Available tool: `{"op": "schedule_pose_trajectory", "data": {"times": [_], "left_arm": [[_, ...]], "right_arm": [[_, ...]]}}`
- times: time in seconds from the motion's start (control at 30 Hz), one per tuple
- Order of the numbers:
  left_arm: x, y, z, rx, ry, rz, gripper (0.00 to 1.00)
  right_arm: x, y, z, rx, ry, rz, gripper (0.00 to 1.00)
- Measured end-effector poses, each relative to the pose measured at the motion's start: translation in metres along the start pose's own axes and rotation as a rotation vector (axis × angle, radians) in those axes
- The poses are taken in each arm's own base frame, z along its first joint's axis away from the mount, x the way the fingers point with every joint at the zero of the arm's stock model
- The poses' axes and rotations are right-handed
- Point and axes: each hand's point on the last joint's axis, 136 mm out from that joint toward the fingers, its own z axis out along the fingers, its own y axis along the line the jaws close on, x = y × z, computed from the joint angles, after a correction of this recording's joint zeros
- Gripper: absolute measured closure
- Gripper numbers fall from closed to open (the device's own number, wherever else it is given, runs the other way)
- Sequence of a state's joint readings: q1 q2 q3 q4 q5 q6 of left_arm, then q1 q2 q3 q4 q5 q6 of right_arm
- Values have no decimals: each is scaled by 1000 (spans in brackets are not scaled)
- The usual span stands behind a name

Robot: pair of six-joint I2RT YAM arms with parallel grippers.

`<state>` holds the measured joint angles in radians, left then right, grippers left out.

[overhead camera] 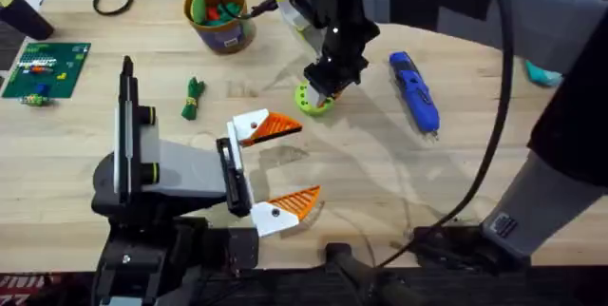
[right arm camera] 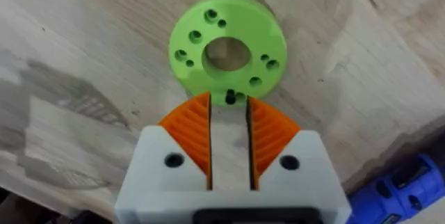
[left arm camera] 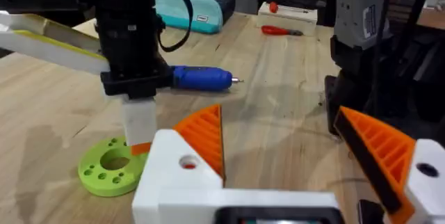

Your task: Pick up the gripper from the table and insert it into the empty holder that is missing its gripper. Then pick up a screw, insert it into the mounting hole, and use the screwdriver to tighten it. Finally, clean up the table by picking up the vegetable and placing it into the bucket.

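**Right Arm Reaching Down to the Green Disc**

While the right gripper is hanging just above the lime-green disc, its two orange pads are sitting close together with only a thin gap between them. They are holding nothing. The tips are pointing straight down at the disc's near rim, where a small dark hole is showing, so I think the arm is lining up with that hole.

The disc is lying flat on the wooden table, with a big hole in its middle and little holes around it.

The blue screwdriver is lying on the table just to the right of the disc, apart from it and close enough to grab later. Nobody is touching it.

The green vegetable is lying on the table to the left, well apart from the disc. The yellow bucket is standing behind it, near the far edge, already holding some bright toys. The vegetable is not in the bucket yet, so the cleaning up is waiting.

The left gripper is resting low over the near side of the table. Its fingers are spread wide and holding nothing, keeping out of the way.
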<state>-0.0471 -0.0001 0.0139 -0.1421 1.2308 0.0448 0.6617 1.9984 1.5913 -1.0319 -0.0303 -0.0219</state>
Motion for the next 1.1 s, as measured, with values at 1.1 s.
{"op": "schedule_pose_trajectory", "data": {"times": [1.1], "left_arm": [[0,0,0,0,0,0,13]], "right_arm": [[-2,0,10,-4,13,5,732]]}}
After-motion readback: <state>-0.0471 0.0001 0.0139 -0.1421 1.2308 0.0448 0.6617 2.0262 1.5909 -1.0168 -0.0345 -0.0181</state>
